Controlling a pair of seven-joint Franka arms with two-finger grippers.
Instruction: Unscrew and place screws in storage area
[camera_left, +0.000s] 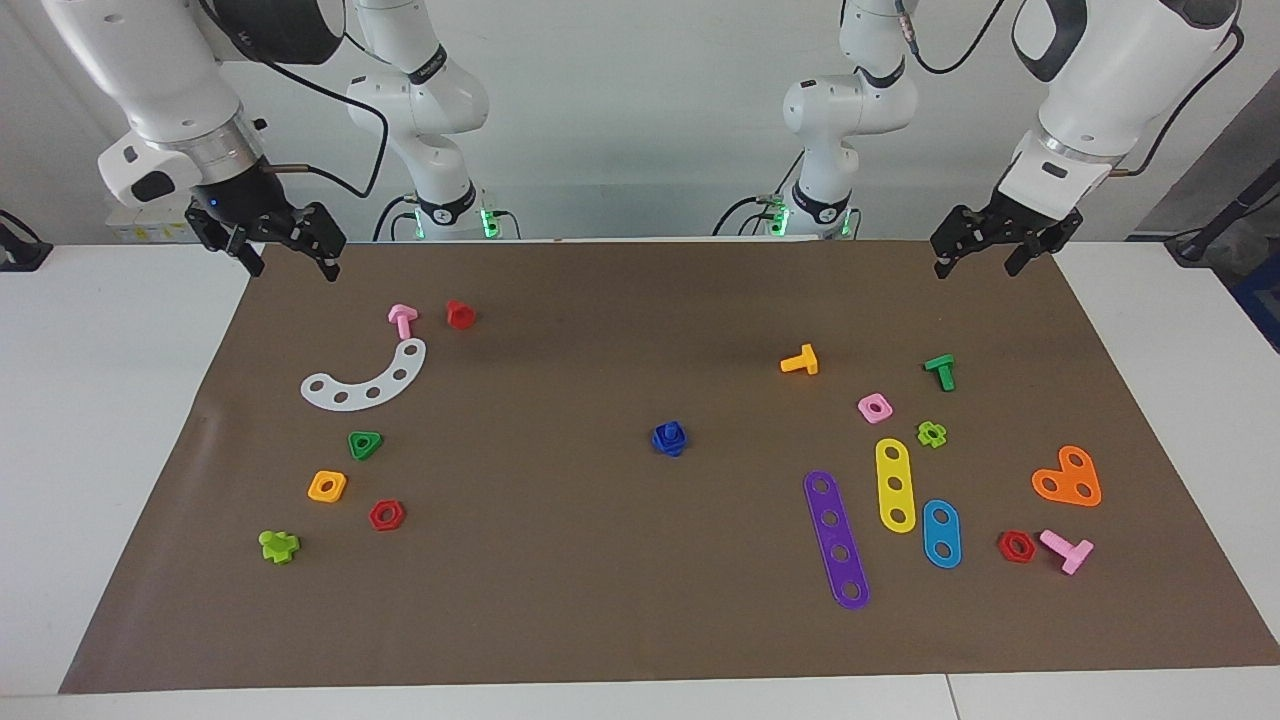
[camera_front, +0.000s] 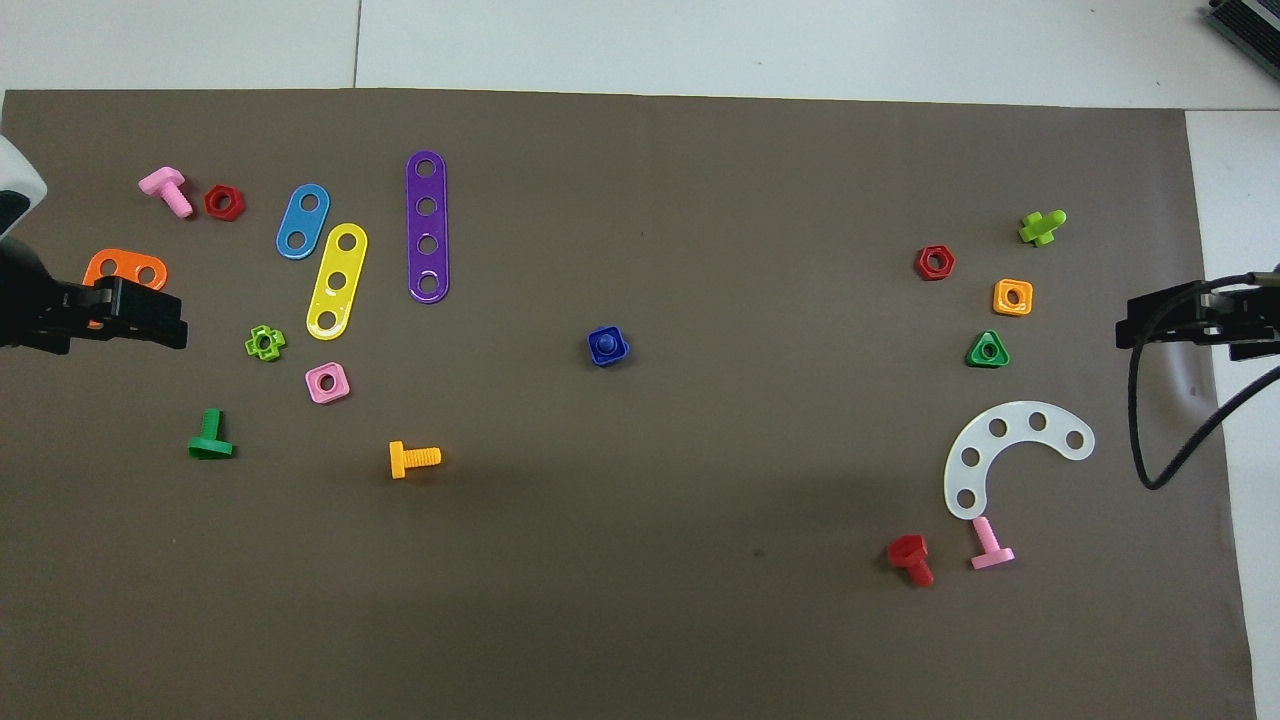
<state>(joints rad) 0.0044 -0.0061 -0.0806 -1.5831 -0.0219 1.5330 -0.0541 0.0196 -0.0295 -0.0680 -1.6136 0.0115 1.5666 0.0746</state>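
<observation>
Brown paper mat, the storage surface, fills the table's near edge in the facing view and runs up to the robots' bases, strewn at both ends with loose plastic parts and bare through the middle. Toward the left arm's end lie a long purple perforated plastic strip, a yellow three-hole strip and a short blue two-hole strip; toward the right arm's end lies a white curved perforated strip.

Both arms wait raised over the mat's two ends, about midway between its long edges. Right two-finger gripper hangs with its fingers spread and nothing between them. Left two-finger gripper likewise hangs parted and empty.

Alone at the mat's centre sits the small dark-blue plastic bolt with its blue square nut, still threaded together, well apart from every other piece. In the overhead view the bolt and nut show the nut flat on the mat and the stem pointing up, so the long axis seems to be vertical.

Each gripper stands about equally far from it, one to either end, so neither arm has a clear advantage. A descent from above onto the square nut looks the likely approach, the other gripper taking the bolt.
</observation>
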